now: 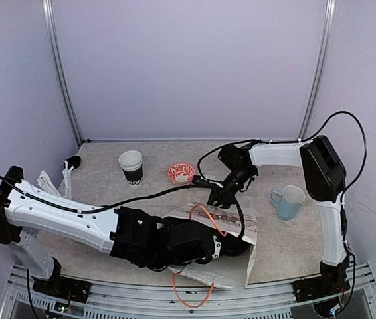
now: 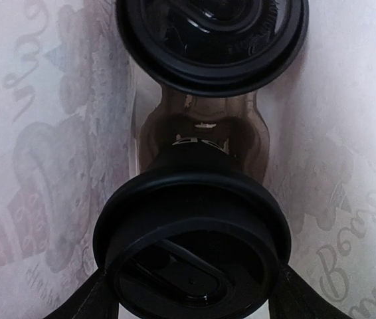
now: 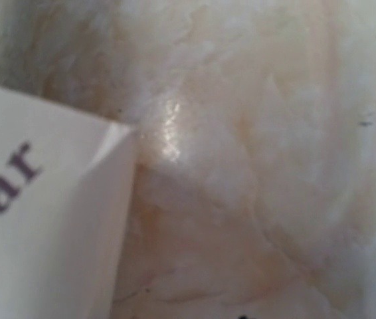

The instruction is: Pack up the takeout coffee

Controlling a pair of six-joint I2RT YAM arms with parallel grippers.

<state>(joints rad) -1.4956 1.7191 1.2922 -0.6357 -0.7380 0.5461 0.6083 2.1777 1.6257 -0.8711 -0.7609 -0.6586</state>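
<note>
Takeout coffee cup [image 2: 191, 252], black-lidded, lies inside the white paper bag [image 2: 35, 166] on the bench [image 1: 287, 246], with a second lidded cup [image 2: 211, 40] just beyond it. The left fingers [image 2: 82, 306] stand wide apart, gripping the nearer cup at its lid. The right fingers [image 1: 216, 197] sit at the bag's far edge; I cannot tell whether they pinch it. A lidless cup [image 1: 131, 166] stands well apart.

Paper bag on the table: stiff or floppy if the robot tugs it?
Probably floppy: the paper bag stands upright, creased, so a tug would likely buckle it. Its walls look thin, light glowing through in the left wrist view. The lidded coffee cups inside may weigh it down against sliding.
</note>
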